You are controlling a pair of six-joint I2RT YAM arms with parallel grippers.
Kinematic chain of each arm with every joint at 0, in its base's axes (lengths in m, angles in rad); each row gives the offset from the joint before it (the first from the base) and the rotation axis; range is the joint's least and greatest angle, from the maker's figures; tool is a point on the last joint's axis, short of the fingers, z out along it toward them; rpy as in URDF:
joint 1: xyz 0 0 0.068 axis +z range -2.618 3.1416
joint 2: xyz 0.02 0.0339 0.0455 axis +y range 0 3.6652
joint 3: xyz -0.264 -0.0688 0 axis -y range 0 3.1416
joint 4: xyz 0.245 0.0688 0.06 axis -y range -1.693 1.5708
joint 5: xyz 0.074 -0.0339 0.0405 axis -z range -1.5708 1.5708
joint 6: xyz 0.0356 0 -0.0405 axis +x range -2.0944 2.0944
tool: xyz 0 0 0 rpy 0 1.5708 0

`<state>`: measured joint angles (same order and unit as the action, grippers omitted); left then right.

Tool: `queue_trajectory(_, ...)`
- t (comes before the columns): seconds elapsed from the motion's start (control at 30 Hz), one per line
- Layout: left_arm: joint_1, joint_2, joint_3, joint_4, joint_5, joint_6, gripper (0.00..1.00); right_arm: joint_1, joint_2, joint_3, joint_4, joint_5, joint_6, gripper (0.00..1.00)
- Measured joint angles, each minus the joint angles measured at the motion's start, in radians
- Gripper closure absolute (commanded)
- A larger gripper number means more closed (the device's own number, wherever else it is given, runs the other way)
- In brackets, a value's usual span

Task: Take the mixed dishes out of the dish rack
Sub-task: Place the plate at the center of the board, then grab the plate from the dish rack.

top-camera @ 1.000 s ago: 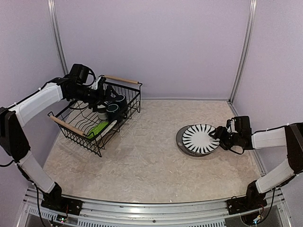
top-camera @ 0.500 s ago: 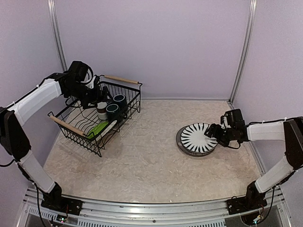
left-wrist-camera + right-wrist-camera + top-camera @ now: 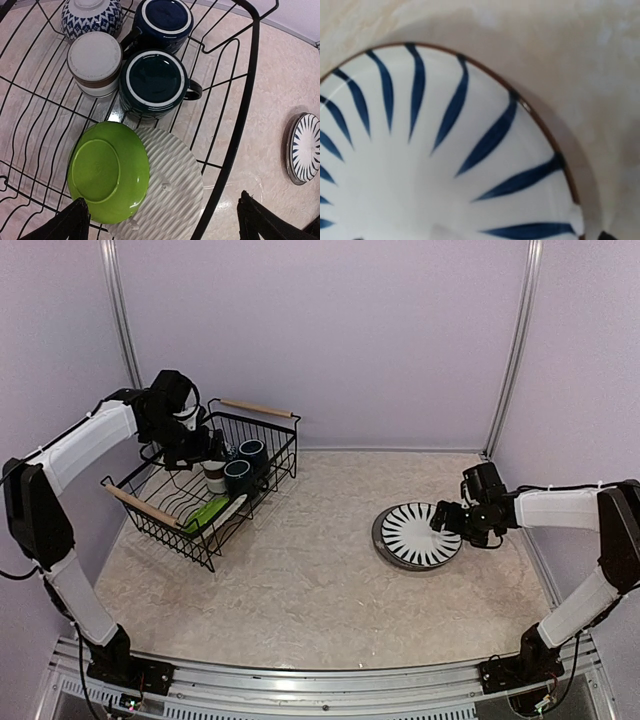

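The black wire dish rack (image 3: 262, 478) stands at the back left and fills the left wrist view (image 3: 250, 100). In it are an upturned blue-and-white patterned bowl (image 3: 91, 17), a dark blue mug (image 3: 162, 22), a dark green mug (image 3: 152, 82), a grey brown-based cup (image 3: 95, 62), a green plate (image 3: 107, 170) and a pale woven plate (image 3: 172, 187) under it. My left gripper (image 3: 197, 443) hovers open and empty above the rack. The striped plate (image 3: 420, 535) lies on a dark grey plate (image 3: 380, 532) at the right. My right gripper (image 3: 446, 519) is low over the striped plate's (image 3: 445, 165) right rim, open.
Two wooden bar handles (image 3: 258, 408) top the rack's ends. Purple walls close in the back and both sides. The marbled tabletop (image 3: 310, 570) lies between rack and plates. Only a dark fingertip (image 3: 607, 235) shows in the right wrist view.
My right gripper barely moved, staying at the striped plate's rim. My left gripper drew back and dipped slightly above the rack's rear.
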<state>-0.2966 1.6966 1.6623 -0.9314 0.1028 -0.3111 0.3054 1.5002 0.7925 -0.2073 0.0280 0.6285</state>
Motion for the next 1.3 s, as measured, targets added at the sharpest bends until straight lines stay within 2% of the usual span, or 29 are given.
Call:
queue_trajectory(0.3,0.002,0.105,0.031,-0.088,-0.06,0.026,0.01,0.009,-0.006,0.019,-0.046,0.06,-0.039,0.0)
queue_trajectory(0.53,-0.005,0.115,0.031,-0.11,-0.116,0.008,0.01,0.016,-0.063,0.018,-0.048,0.062,-0.053,0.0)
queue_trajectory(0.7,0.065,0.061,-0.049,-0.075,0.034,-0.083,0.01,0.023,-0.086,0.004,-0.023,0.053,-0.063,0.0)
queue_trajectory(0.9,0.237,-0.056,-0.18,0.005,0.258,-0.268,0.03,0.028,-0.087,-0.043,0.021,0.023,-0.064,0.0)
queue_trajectory(1.0,0.249,-0.07,-0.177,0.027,0.305,-0.319,0.04,0.029,-0.087,-0.053,0.036,0.01,-0.064,0.0)
queue_trajectory(1.17,0.221,-0.029,-0.109,-0.001,0.313,-0.308,0.11,0.035,-0.087,-0.055,0.061,-0.005,-0.063,0.0)
queue_trajectory(1.3,0.187,0.01,-0.055,-0.058,0.193,-0.183,0.11,0.042,-0.087,-0.055,0.071,-0.012,-0.064,0.0)
